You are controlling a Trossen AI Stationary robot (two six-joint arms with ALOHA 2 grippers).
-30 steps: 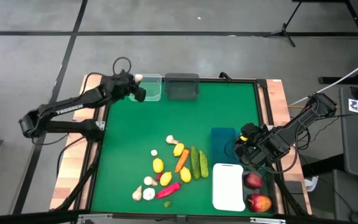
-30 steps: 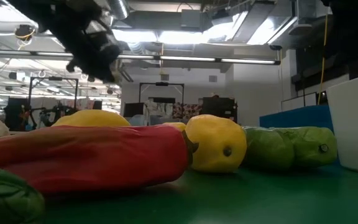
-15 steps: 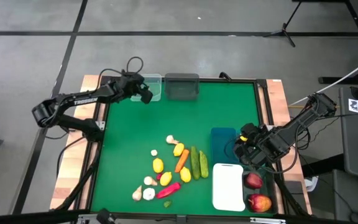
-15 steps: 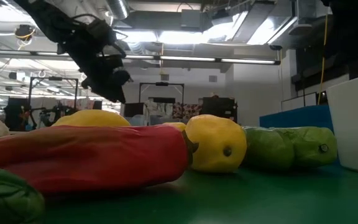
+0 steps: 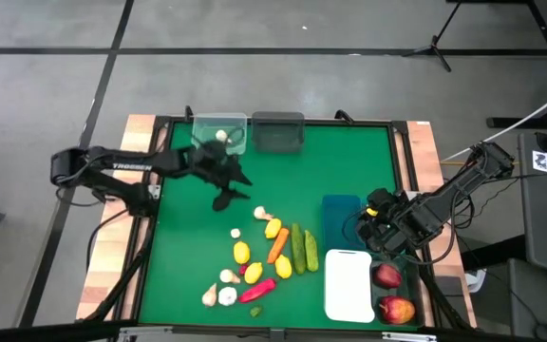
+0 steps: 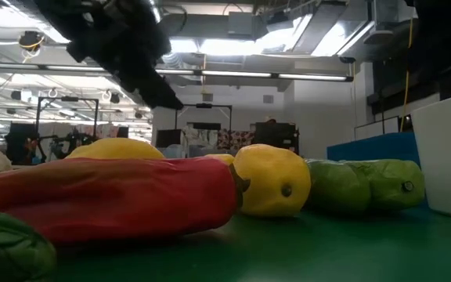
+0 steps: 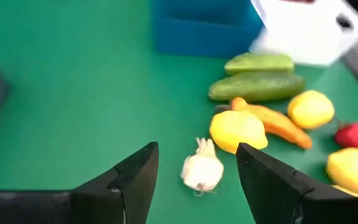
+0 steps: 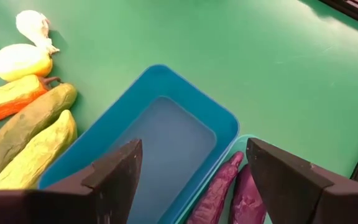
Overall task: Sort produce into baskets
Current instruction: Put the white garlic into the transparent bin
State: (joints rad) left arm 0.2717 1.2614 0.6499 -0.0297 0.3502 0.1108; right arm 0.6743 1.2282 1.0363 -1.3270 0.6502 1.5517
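Note:
The produce lies in a pile on the green mat near the front. It holds lemons (image 5: 273,228), a carrot (image 5: 278,244), two cucumbers (image 5: 304,249), a red pepper (image 5: 257,289) and garlic bulbs (image 5: 262,213). My left gripper (image 5: 234,190) is open and empty above the mat, between the clear basket (image 5: 218,133) and the pile. In the left wrist view (image 7: 197,165) a garlic bulb (image 7: 202,169) lies ahead between its fingers. One bulb (image 5: 220,136) lies in the clear basket. My right gripper (image 5: 380,223) waits open beside the blue basket (image 5: 341,220).
A dark grey basket (image 5: 278,131) stands next to the clear one at the far edge. A white basket (image 5: 349,283) stands at the front right, with two red apples (image 5: 387,276) beside it. Purple pieces (image 8: 229,193) lie in a container next to the blue basket (image 8: 160,143).
My left gripper has gone from the clear basket at the far edge toward the near edge and the right, towards the produce pile. The white bulb that it carried now lies in the clear basket.

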